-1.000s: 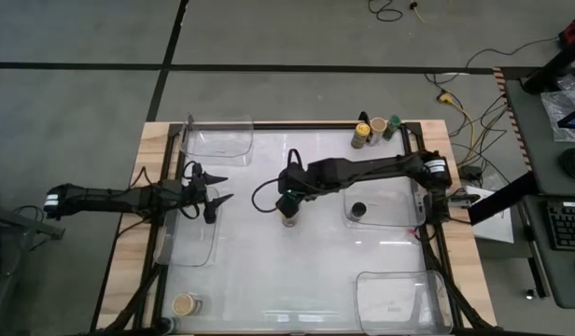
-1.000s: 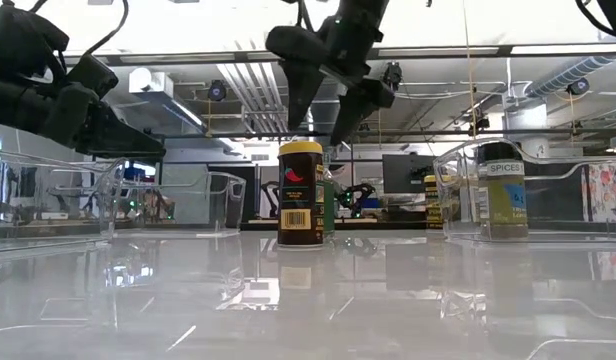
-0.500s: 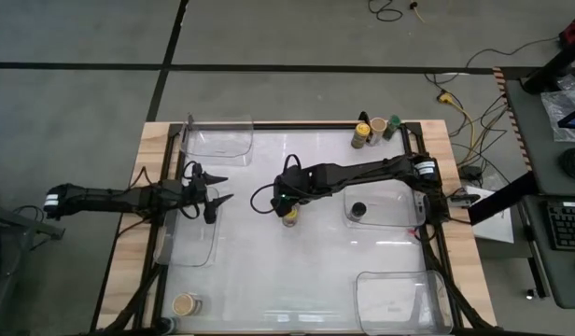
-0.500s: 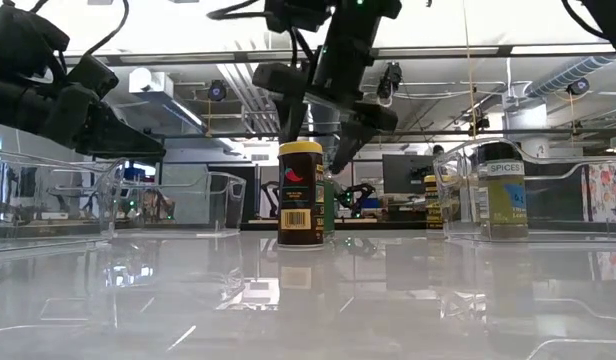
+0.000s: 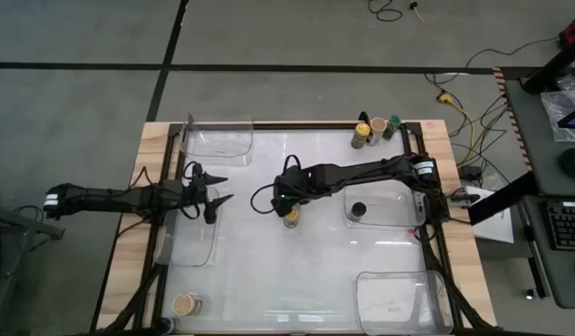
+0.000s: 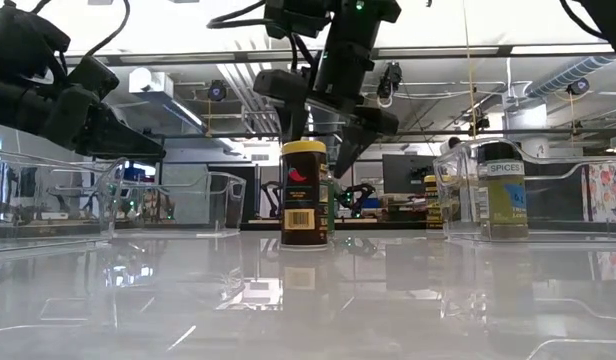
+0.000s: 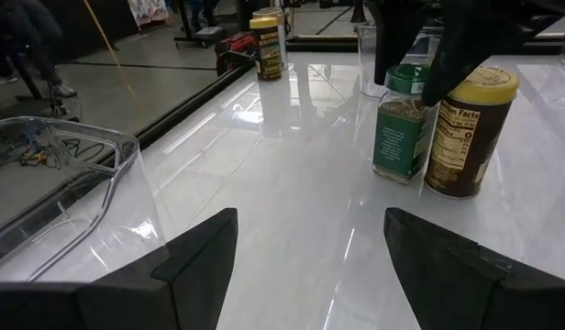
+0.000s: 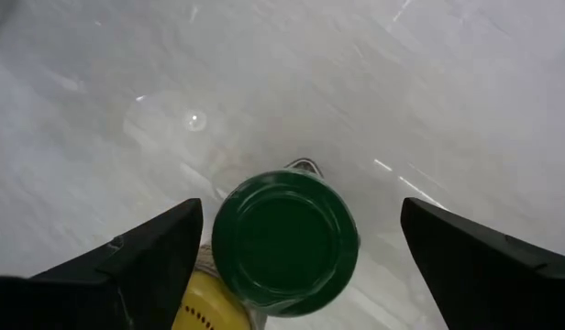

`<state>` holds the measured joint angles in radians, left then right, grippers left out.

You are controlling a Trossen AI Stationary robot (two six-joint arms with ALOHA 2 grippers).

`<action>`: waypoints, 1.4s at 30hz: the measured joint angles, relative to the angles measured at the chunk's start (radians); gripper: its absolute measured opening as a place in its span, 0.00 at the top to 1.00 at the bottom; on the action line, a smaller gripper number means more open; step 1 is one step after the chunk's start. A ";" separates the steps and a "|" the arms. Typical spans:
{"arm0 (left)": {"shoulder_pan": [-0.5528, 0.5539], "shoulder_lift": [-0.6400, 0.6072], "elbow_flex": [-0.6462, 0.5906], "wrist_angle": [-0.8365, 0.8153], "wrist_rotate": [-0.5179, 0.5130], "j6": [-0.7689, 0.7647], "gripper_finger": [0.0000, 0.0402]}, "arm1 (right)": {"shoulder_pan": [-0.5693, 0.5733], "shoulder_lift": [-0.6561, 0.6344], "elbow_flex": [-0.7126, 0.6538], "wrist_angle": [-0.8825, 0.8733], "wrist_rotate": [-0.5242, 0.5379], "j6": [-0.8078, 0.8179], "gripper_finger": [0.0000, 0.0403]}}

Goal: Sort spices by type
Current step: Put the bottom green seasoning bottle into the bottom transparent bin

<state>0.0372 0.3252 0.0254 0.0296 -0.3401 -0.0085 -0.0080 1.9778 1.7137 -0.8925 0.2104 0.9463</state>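
A green-lidded spice jar [image 8: 284,236] stands on the table, close beside a yellow-lidded jar [image 8: 207,299] with a dark label [image 6: 303,195]. My right gripper [image 8: 299,211] hangs open straight above the green lid, one finger on each side and clear of it. In the high view my right gripper [image 5: 287,202] hides the green jar, and only the yellow lid [image 5: 290,217] shows. My left gripper [image 5: 223,189] waits open over the table's left part. Its wrist view shows both jars, green [image 7: 401,124] and yellow [image 7: 470,133], ahead of it.
A black-lidded jar [image 5: 358,210] stands in the right clear tray [image 5: 399,201]. Three more jars [image 5: 375,128] cluster at the far right corner, and a tan-lidded jar [image 5: 185,303] stands near left. Further clear trays sit far left [image 5: 217,140], left [image 5: 192,238] and near right [image 5: 399,299].
My right gripper has shifted a little toward the table's far edge and come down over the two jars, staying open. The yellow lid, partly covered a second ago, now shows beside it in the high view.
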 joint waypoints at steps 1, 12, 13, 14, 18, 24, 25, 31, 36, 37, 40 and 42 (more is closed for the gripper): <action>0.000 0.000 0.000 0.000 0.000 0.000 0.35 | -0.001 0.000 0.000 0.000 0.000 0.000 0.10; 0.000 0.000 0.000 0.000 0.000 0.000 0.35 | -0.001 0.000 -0.001 0.001 0.000 -0.015 0.25; 0.000 0.000 0.000 0.000 0.000 0.000 0.35 | -0.001 0.000 -0.001 0.001 0.000 -0.016 0.27; 0.000 0.000 0.000 0.000 0.000 0.000 0.35 | -0.001 0.000 -0.001 0.002 0.000 -0.017 0.30; 0.000 0.000 0.000 0.000 0.000 0.000 0.35 | -0.001 0.000 -0.001 0.006 0.000 -0.027 0.40; 0.000 0.000 0.000 0.000 0.000 0.000 0.35 | -0.001 0.000 -0.001 0.008 0.004 -0.035 0.50; 0.000 0.000 0.000 0.000 0.000 0.000 0.35 | -0.001 0.000 -0.001 0.009 0.004 -0.035 0.50; 0.000 0.000 0.000 0.000 0.000 0.000 0.35 | -0.012 -0.005 0.030 0.000 -0.002 -0.077 0.48; 0.000 0.000 0.000 0.000 0.000 0.000 0.35 | -0.019 -0.015 0.133 -0.029 0.006 -0.145 0.49; 0.000 0.000 0.000 0.000 0.000 0.000 0.35 | -0.019 -0.016 0.158 -0.044 0.018 -0.162 0.50; 0.000 0.000 0.000 0.000 0.000 0.000 0.35 | -0.019 -0.019 0.244 -0.110 0.052 -0.207 0.50; 0.000 0.000 0.000 0.000 0.000 0.000 0.35 | -0.015 -0.022 0.302 -0.146 0.061 -0.236 0.50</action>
<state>0.0369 0.3256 0.0254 0.0296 -0.3401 -0.0086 -0.0233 1.9562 2.0153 -1.0387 0.2715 0.7105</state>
